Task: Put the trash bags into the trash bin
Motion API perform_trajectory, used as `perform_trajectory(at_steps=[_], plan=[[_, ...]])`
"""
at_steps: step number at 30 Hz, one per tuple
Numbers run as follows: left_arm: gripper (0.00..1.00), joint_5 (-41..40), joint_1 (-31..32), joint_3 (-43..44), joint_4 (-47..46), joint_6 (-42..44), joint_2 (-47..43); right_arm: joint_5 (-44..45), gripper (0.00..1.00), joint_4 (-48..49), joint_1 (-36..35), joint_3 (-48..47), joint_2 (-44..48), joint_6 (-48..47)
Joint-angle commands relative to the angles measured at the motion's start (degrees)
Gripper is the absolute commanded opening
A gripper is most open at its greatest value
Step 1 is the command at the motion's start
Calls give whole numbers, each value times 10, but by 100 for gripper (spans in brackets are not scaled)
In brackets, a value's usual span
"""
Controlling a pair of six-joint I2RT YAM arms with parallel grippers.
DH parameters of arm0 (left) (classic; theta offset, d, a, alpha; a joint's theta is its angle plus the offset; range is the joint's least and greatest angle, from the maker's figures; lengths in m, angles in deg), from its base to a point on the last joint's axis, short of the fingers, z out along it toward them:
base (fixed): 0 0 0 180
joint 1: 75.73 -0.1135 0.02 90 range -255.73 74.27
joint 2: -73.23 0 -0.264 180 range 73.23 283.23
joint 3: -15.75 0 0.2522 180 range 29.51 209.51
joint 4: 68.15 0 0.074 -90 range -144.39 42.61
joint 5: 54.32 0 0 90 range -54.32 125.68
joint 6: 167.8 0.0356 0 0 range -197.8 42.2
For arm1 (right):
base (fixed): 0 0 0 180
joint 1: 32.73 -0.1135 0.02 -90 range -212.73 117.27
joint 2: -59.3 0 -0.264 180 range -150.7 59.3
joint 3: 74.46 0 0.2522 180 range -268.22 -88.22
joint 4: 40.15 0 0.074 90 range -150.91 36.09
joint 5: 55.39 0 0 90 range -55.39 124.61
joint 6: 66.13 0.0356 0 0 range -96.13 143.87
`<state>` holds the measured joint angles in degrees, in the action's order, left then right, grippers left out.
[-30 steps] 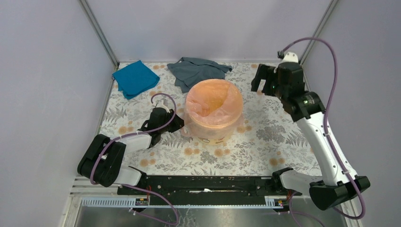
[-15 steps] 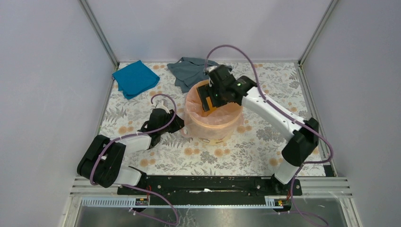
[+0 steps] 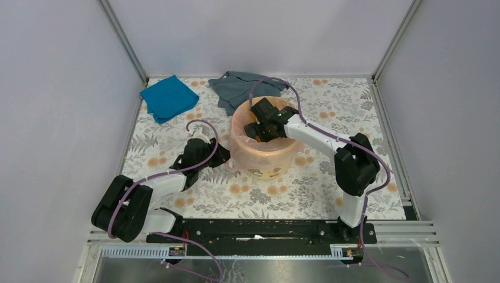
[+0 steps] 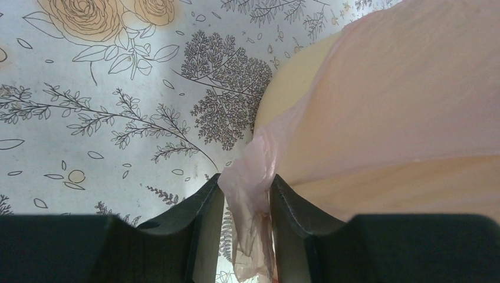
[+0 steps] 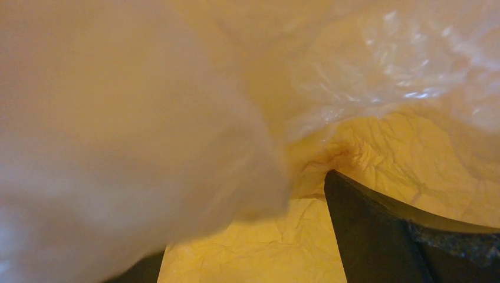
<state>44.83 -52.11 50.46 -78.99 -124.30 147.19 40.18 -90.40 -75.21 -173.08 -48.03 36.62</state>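
While my left hand [image 4: 246, 180] sits low at the near-left foot of the trash bin [image 3: 268, 170], its two fingers stand partway apart with a twisted tail of the trash bag [image 4: 413, 88] running up between them. The film brushes both inner faces near the tips, but whether they truly bite on it I cannot tell. From that tail the pale pink film spreads up over the bin's outer wall and across the rim, so the bag lies draped over the mouth with its middle sagging inside. My right hand [image 3: 259, 128] is reaching down into that mouth from the right, jaws spread wide and closed on nothing, with crinkled film crowding its wrist camera on every side. The bin stands about mid-worktop, somewhat toward the far edge of the worktop [image 3: 330, 177]. The grey cloth [image 3: 239, 88] lies just behind it at the far edge, and the teal cloth [image 3: 169, 97] lies in the far left corner, well apart from the work. My worry is the pull between the two hands. If the left one holds while the right presses down, I judge the thin film could stretch and tear, or the light bin could tip toward the near-left. If the left one has no hold, the skirt may slide up and in unevenly. Those wide right fingers could also snag wrinkles and drag the liner back out on lifting.
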Motion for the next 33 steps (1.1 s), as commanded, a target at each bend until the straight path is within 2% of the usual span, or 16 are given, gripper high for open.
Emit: perform_trajectory(at_steps=[1,6,12,20,24,33], plan=[[43,-12,7,-20,-59,8,-37,32,100,90,-6,54,11,16],[50,-8,9,-39,-87,5,-56,53,100,151,-9,109,14,36],[57,-4,10,-51,-105,4,-66,43,100,163,-9,116,-3,40],[71,-3,10,-73,-127,1,-91,15,100,181,-9,125,-35,47],[82,-10,10,-93,-135,-5,-127,19,100,170,-10,123,-11,51],[95,-43,9,-58,40,-37,-233,36,100,78,-10,67,99,74]])
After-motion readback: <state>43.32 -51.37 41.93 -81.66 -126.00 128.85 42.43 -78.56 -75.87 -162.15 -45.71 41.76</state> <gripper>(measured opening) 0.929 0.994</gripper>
